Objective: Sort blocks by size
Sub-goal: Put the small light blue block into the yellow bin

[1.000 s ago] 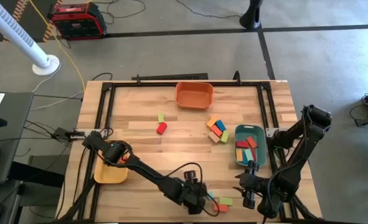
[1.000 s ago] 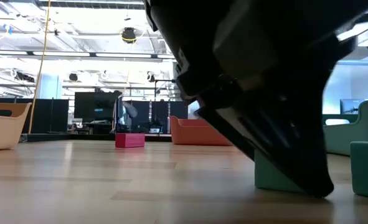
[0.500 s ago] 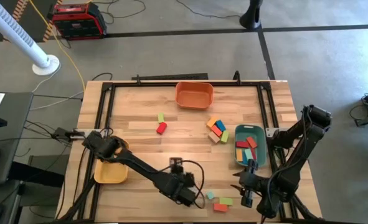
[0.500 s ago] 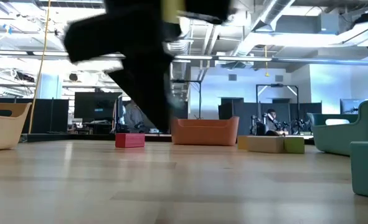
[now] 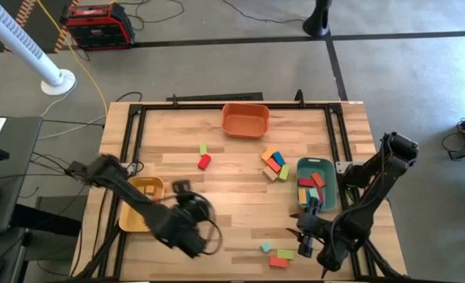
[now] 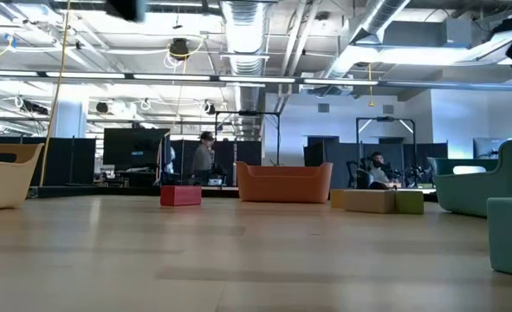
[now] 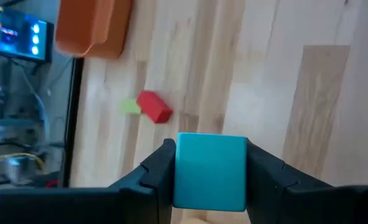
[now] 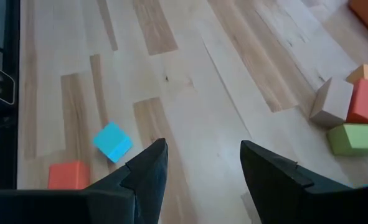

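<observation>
Since the earlier frame, my left pincer (image 7: 210,177) has swung toward the yellow tray (image 5: 140,206), pinching a cyan cube (image 7: 210,171); fast travel could shake it loose. Right pincer (image 8: 202,167) waits spread.

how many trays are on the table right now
3: an orange tray at the far edge, a green tray holding blocks on the right, and a yellow tray on the left, partly hidden under the left arm.

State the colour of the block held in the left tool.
Light blue block; clearest in the left wrist view.
</observation>
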Robot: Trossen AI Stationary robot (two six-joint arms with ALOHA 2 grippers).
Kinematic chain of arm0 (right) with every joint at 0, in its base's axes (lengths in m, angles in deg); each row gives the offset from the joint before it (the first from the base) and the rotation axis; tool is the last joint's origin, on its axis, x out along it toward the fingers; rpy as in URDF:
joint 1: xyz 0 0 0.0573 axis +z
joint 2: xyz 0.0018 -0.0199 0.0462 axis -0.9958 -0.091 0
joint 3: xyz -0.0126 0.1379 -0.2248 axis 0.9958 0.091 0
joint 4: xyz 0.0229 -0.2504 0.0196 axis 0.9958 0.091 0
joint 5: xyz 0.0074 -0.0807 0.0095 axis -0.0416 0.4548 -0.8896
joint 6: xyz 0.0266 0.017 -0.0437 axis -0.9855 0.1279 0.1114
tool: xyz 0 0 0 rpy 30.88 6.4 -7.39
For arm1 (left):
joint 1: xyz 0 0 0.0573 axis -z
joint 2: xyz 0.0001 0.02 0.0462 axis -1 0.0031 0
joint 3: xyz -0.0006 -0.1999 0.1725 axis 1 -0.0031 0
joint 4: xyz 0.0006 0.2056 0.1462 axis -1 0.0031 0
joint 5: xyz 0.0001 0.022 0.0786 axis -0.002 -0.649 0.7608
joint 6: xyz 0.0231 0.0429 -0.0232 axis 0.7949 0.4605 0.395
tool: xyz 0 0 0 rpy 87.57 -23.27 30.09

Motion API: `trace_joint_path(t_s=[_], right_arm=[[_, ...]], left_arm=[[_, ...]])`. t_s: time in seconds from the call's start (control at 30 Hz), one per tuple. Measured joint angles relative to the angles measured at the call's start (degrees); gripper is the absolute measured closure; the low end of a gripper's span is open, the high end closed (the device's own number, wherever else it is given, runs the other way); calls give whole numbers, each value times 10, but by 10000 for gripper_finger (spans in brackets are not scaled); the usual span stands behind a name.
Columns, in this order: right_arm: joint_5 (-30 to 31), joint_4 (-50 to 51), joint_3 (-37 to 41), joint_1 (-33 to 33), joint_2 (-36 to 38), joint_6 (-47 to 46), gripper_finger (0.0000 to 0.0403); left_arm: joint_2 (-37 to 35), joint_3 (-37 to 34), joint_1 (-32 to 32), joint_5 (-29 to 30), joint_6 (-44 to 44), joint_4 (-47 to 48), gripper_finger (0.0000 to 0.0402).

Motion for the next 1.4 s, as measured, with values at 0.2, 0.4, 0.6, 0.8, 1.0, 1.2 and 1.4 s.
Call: trace_joint_path(t_s=[0.2, 0.4, 0.6, 0.8, 1.0, 1.2, 1.4], right_arm=[[0, -14, 0, -1, 0, 18, 173], [13, -16, 0, -1, 0, 18, 173], [13, -19, 0, -1, 0, 18, 173], [13, -20, 0, -4, 0, 18, 173], [13, -21, 0, -5, 0, 18, 173], [13, -22, 0, -5, 0, 18, 173], [13, -25, 0, -5, 0, 18, 173]], left_arm=[[-134, -120, 34, 7, -98, -3, 268], [-262, -269, 64, 6, -205, -19, 267], [-361, -417, 84, -20, -275, -85, 267], [-403, -529, 91, -87, -336, -104, 267], [-407, -592, 91, -155, -365, -108, 267], [-407, -625, 91, -175, -353, -154, 267], [-407, -630, 91, -178, -346, -157, 266]])
